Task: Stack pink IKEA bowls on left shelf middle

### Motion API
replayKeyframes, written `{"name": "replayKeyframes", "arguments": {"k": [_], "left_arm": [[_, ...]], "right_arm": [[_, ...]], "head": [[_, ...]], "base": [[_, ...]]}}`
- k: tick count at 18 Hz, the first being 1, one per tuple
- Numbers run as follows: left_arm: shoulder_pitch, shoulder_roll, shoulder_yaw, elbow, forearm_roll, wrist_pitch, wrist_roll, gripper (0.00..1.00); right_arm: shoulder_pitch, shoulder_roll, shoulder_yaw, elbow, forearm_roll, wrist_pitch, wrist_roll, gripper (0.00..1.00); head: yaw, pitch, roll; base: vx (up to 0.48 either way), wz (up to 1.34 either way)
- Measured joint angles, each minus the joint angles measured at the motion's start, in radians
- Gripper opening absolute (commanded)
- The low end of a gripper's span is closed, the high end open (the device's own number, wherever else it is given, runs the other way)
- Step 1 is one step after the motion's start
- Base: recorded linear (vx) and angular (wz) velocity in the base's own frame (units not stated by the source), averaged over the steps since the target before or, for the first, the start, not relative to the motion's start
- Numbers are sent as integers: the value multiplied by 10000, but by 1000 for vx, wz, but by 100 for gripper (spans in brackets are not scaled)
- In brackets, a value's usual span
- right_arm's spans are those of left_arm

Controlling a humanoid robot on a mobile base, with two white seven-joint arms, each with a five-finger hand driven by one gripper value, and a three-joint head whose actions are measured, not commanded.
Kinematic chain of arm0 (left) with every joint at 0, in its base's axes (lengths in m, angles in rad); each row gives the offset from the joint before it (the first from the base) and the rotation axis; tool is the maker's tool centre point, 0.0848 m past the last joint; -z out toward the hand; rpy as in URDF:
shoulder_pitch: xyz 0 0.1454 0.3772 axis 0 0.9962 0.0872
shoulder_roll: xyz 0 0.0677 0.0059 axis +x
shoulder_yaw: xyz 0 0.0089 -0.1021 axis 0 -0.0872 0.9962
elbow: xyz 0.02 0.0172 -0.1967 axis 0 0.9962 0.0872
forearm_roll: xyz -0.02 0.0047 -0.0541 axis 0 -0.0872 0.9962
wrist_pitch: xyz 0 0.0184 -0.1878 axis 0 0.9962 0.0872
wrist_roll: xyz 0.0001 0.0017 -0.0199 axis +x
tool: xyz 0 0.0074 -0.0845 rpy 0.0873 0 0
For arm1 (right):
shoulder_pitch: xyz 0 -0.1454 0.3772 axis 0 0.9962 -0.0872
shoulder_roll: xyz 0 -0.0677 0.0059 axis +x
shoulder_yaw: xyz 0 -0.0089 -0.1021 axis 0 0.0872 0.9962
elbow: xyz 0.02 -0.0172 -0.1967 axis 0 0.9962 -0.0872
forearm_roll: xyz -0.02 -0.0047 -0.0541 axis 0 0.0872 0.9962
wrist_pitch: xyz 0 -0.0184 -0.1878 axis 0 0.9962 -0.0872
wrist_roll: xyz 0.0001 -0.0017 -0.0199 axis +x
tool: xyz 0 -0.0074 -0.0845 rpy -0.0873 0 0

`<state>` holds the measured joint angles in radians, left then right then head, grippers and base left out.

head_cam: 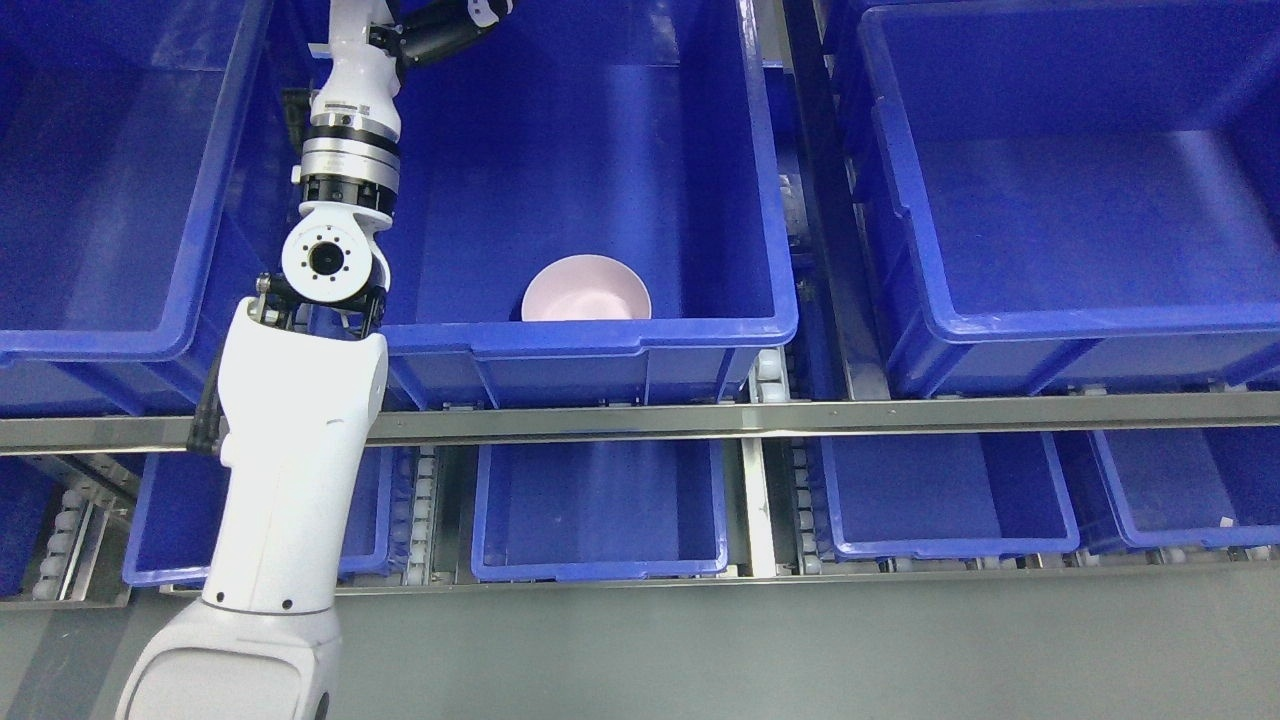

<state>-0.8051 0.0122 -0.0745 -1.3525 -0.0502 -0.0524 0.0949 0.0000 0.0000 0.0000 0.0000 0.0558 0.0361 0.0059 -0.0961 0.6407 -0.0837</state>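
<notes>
A pink bowl (587, 290) sits upright on the floor of the middle blue bin (600, 335), near its front wall. My left arm (300, 440) rises from the lower left, along the bin's left wall, up to the top edge. Its hand (455, 25) is at the top edge above the bin's far left part, well beyond the bowl, and mostly cut off. The right arm is out of view.
A blue bin (100, 340) stands to the left and another (1080, 320) to the right on the same shelf level. A metal rail (800, 415) runs across the front. Lower bins (600, 565) sit on the shelf below.
</notes>
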Motion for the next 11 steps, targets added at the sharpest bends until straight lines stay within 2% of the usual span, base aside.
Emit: {"name": "replayKeyframes", "arguments": {"k": [5, 11], "left_arm": [[401, -47, 300, -481, 581, 1119, -66, 100], [880, -78, 497, -845, 800, 1584, -422, 100]], "right_arm": [[0, 0, 0, 0, -355, -9, 0, 100], [0, 0, 0, 0, -495, -11, 0, 100]], "head": [[0, 0, 0], [0, 0, 0]], "base": [[0, 0], [0, 0]]}}
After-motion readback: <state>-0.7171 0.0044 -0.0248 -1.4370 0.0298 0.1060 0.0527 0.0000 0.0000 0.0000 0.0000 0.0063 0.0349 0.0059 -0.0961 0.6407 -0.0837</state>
